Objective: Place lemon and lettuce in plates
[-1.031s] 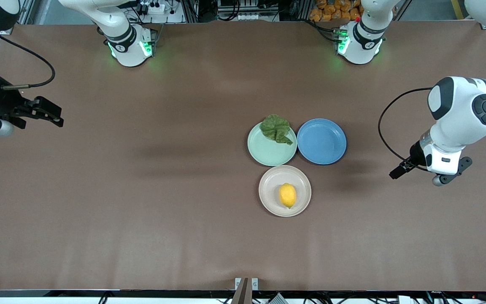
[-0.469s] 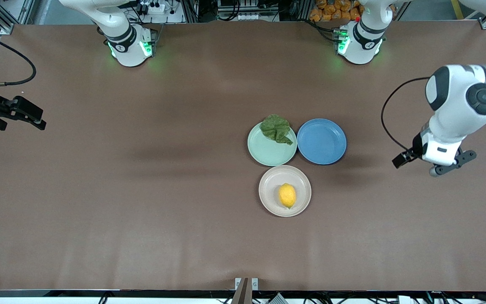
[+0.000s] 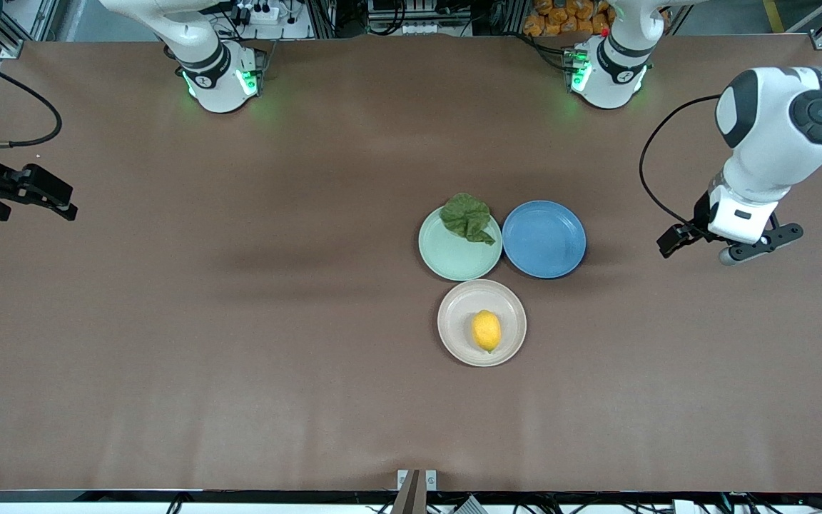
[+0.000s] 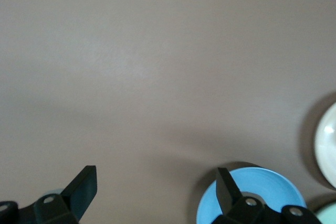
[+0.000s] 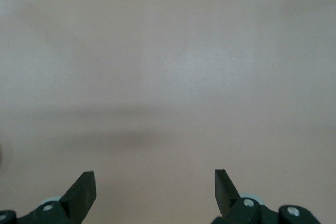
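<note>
My left claw (image 4: 152,195) hangs in the air over the bare desk (image 3: 240,321) at the left arm's end, with its fingers (image 4: 84,184) spread wide and nothing between them. My right claw (image 5: 155,192) hangs over the desk at the right arm's end, also wide open and holding nothing.

The lemon (image 3: 486,330) lies in the beige-pink plate (image 3: 454,335), a little off the middle, toward 5 o'clock in the front view. The lettuce (image 3: 468,217) lies on the mint green plate (image 3: 450,260), at about 1 o'clock of it, and one edge of the leaf goes over the rim. The green plate is farther from the front camera than the beige-pink one, just beside it. The blue plate (image 3: 544,239) stands just beside the green plate, toward the left arm's end, with nothing in it.
</note>
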